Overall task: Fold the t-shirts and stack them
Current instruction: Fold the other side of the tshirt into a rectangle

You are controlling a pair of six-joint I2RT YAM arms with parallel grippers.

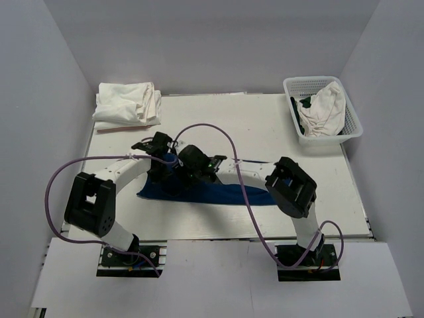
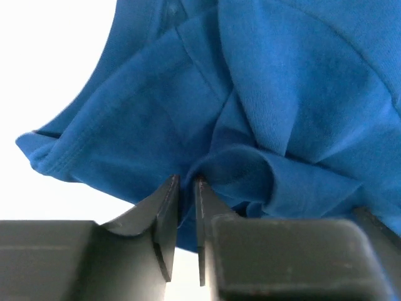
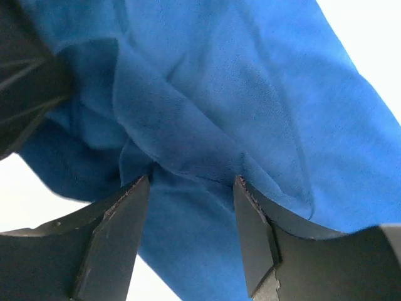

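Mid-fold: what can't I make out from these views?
Top view: arms hide most of the blue t-shirt; no print shows.
Left wrist: left gripper jaws pinch a fold; layer count hidden.
Right wrist: frame edges cut the shirt's outline.
Top view: white pile too small to count.

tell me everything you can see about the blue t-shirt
The blue t-shirt is soft knit cloth, creased and bunched, lying low across the near middle of the white table. A stitched hem shows in the left wrist view. The left gripper is shut on a raised fold. The right gripper is open, its fingers either side of another fold. No print is visible.
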